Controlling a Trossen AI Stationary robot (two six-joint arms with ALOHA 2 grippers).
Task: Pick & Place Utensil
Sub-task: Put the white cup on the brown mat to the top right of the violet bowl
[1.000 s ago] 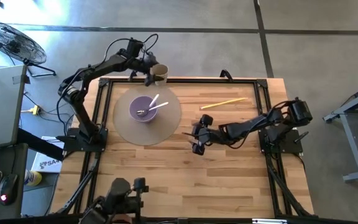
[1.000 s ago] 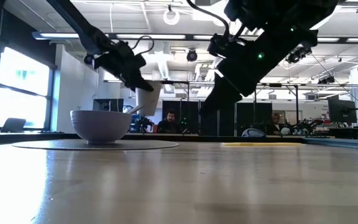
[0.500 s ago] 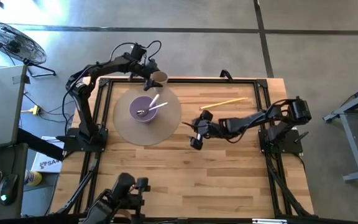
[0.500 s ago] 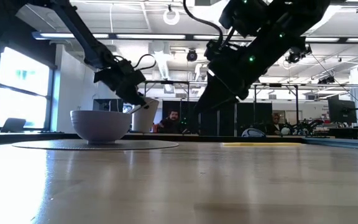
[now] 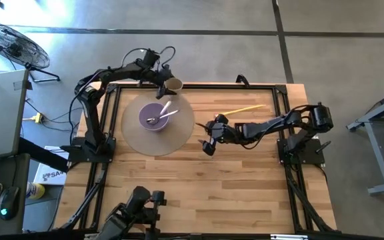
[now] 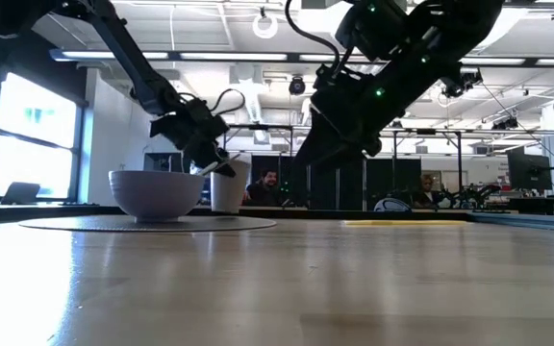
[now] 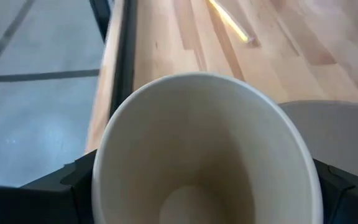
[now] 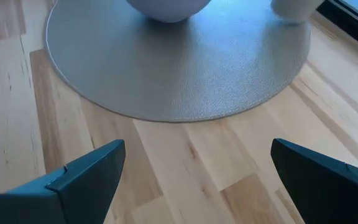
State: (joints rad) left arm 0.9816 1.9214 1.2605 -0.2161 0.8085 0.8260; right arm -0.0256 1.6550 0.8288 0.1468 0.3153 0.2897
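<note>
A cream paper cup (image 5: 173, 85) is at the far rim of the round grey mat (image 5: 179, 137), with my left gripper (image 5: 167, 85) shut on it. On the mat stands a purple bowl (image 5: 153, 118) holding two white utensils (image 5: 168, 113). A yellow utensil (image 5: 240, 111) lies flat on the wood to the right of the mat. My right gripper (image 5: 211, 137) hovers open over the table just right of the mat, level with the bowl, touching nothing. In the right wrist view its fingers (image 8: 86, 174) stand wide apart above bare wood. My left gripper has the cup between its two fingers, one on each side of the outer wall (image 7: 107, 174) below the rim. The fingers come slanting down from the table's left. The cup stands about upright, its bottom (image 8: 294, 9) at the mat's far edge.
A black frame (image 5: 199, 86) runs along the table's edges, right behind the cup. The near half of the wooden table (image 5: 199, 193) has free room. A person's camera gear (image 5: 135, 210) shows at the near edge.
My left gripper has come down with the cup, which was lifted and tilted above the bowl's far side and now stands upright at the mat's far edge. My right gripper has swung toward the table's far edge and rolled a little, staying open.
</note>
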